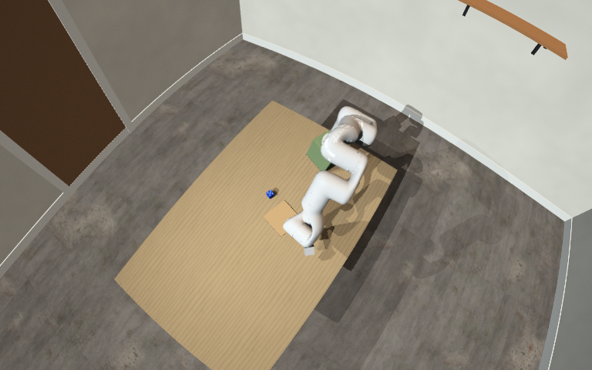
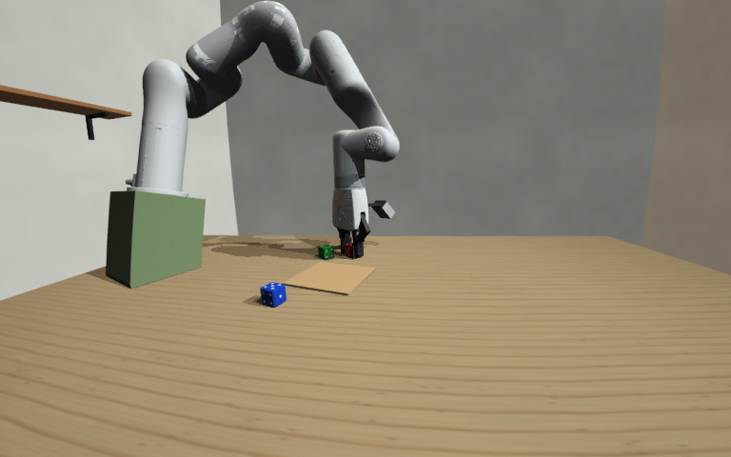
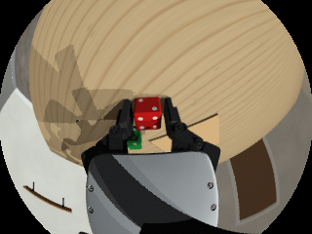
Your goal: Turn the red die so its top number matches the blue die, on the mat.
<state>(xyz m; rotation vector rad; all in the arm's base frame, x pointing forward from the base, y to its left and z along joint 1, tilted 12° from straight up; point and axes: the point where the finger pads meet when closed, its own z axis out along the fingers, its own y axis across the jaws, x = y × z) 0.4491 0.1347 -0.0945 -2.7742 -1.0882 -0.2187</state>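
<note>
From left to right in the exterior view, a blue die [image 1: 270,193] [image 2: 273,295] lies just beside the near left of the flat mat [image 1: 279,216] [image 2: 331,277] [image 3: 207,131], and a green die [image 2: 325,251] [image 3: 135,140] rests beyond its far edge. Right of the green die, also beyond the mat, the red die [image 2: 348,249] [image 3: 147,113] stands on the worktop [image 1: 218,261] [image 2: 377,366] [image 3: 195,58] between the fingers of the hand [image 2: 351,253] [image 3: 147,106], which is partly open and grips nothing. The approach appears nearly finished; gripping, any turning needed, placing on the mat and release are left to be done.

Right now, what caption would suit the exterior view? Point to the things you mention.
Robot arm reaches down to a red die [image 2: 348,249] beyond a thin mat [image 2: 331,277].
</note>
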